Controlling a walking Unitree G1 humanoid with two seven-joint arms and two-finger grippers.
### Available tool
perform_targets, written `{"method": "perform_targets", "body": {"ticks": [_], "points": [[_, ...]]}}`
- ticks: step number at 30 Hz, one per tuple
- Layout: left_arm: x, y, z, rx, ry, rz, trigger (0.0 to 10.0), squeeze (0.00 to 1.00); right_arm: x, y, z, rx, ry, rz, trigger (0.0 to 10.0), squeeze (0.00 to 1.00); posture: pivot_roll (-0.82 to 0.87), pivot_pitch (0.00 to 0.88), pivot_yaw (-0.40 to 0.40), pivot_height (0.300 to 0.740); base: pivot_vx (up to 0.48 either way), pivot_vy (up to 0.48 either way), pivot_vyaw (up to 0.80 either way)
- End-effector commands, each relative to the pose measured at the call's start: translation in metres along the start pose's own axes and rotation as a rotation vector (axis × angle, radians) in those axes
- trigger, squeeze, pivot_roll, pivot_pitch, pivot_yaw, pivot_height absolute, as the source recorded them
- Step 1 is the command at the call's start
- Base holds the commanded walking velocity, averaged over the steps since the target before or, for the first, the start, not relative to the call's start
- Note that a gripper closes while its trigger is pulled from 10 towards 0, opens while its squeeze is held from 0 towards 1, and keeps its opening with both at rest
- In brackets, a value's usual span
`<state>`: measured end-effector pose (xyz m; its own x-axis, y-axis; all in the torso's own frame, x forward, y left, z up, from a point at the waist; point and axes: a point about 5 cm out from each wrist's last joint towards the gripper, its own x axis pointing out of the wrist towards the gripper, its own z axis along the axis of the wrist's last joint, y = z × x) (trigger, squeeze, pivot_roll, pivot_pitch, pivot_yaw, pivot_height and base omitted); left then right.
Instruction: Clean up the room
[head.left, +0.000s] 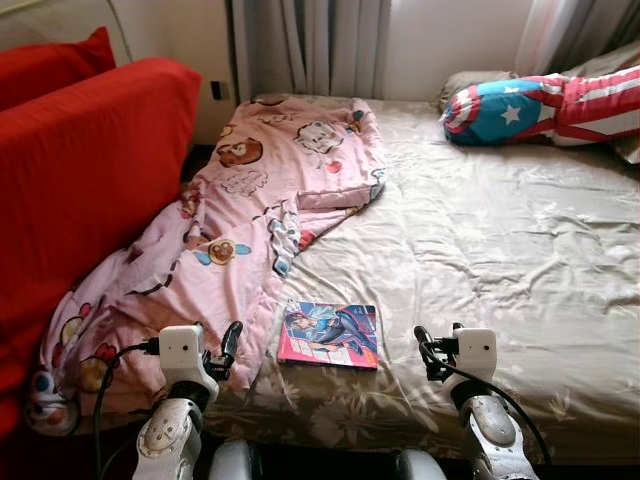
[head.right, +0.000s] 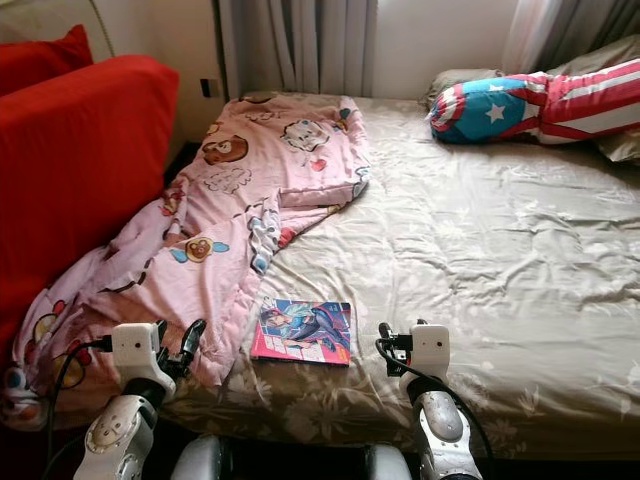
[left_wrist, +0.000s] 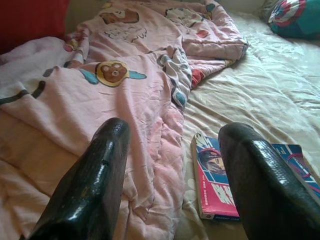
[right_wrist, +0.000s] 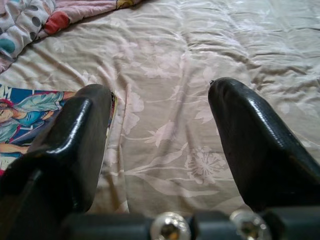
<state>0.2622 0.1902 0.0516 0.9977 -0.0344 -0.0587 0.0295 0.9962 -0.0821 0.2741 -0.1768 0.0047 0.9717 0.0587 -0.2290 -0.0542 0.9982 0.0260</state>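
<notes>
A colourful book lies flat near the front edge of the bed, beside a pink cartoon-print blanket that trails from the bed's far left down over its front corner. My left gripper hovers open over the blanket's lower edge, just left of the book. On the other side of the book, my right gripper is open too, above the beige sheet. Both hold nothing.
A red sofa stands close against the bed's left side. A star-and-stripe cushion and a beige pillow lie at the far right. Curtains hang behind the bed. The sheet is rumpled across the middle and right.
</notes>
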Motion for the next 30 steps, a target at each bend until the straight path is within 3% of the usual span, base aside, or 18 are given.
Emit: {"method": "perform_targets", "body": {"ticks": [1, 16, 30], "points": [[-0.0010, 0.0020, 0.0012, -0.010, 0.004, 0.004, 10.0, 0.00, 0.0001, 0.0027, 0.0008, -0.015, -0.002, 0.025, 10.0, 0.00, 0.01, 0.019, -0.017, 0.612, 0.000, 0.000, 0.80], [-0.0035, 0.0020, -0.0002, -0.012, 0.018, -0.008, 10.0, 0.00, -0.0029, 0.0099, -0.0049, 0.001, 0.012, 0.061, 10.0, 0.00, 0.01, 0.029, -0.013, 0.612, 0.000, 0.000, 0.80], [-0.0041, -0.0021, -0.0010, -0.003, 0.018, -0.029, 10.0, 0.00, -0.0029, 0.0031, -0.0065, 0.009, 0.028, 0.008, 10.0, 0.00, 0.01, 0.031, -0.013, 0.612, 0.000, 0.000, 0.00]]}}
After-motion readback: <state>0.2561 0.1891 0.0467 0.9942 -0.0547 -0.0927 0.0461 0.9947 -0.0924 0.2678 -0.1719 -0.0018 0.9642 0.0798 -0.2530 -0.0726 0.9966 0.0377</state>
